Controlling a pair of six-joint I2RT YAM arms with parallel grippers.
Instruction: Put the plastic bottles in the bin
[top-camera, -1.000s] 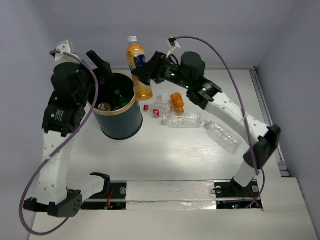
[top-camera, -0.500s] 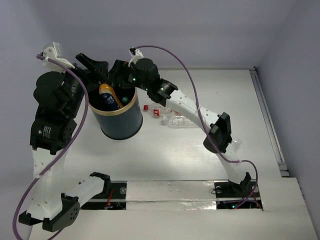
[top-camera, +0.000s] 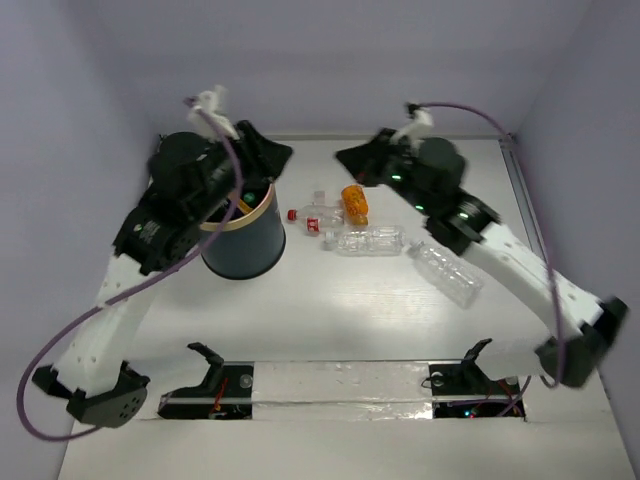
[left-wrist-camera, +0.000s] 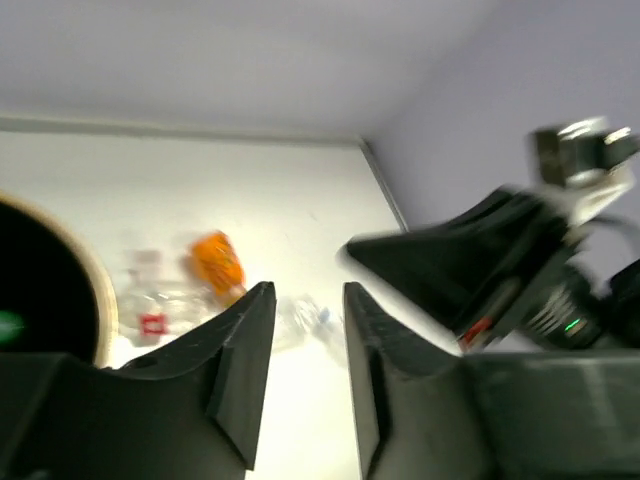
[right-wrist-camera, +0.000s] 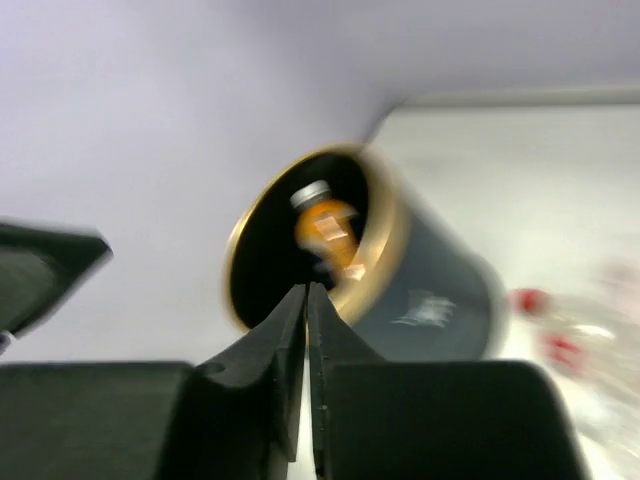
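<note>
The bin (top-camera: 240, 250), dark navy with a gold rim, stands at the left of the table. An orange-filled bottle (right-wrist-camera: 330, 232) lies inside it. Four plastic bottles lie on the table right of it: a small orange one (top-camera: 354, 203), a clear one with red cap and label (top-camera: 312, 218), a clear one (top-camera: 368, 241) and another clear one (top-camera: 445, 272). My left gripper (top-camera: 274, 156) hangs above the bin's far rim; its jaws stand a little apart with nothing between them (left-wrist-camera: 305, 290). My right gripper (top-camera: 346, 155) is in the air behind the bottles, shut and empty (right-wrist-camera: 307, 290).
The two grippers point at each other over the back of the table, a short gap between them. The right gripper (left-wrist-camera: 440, 265) fills the right of the left wrist view. The back wall and the table's right edge rail (top-camera: 520, 190) are close by.
The orange bottle that the right gripper carried now lies in the bin. The right arm has pulled back to the right and shut. The left gripper has swung right over the bin, jaws narrower.
</note>
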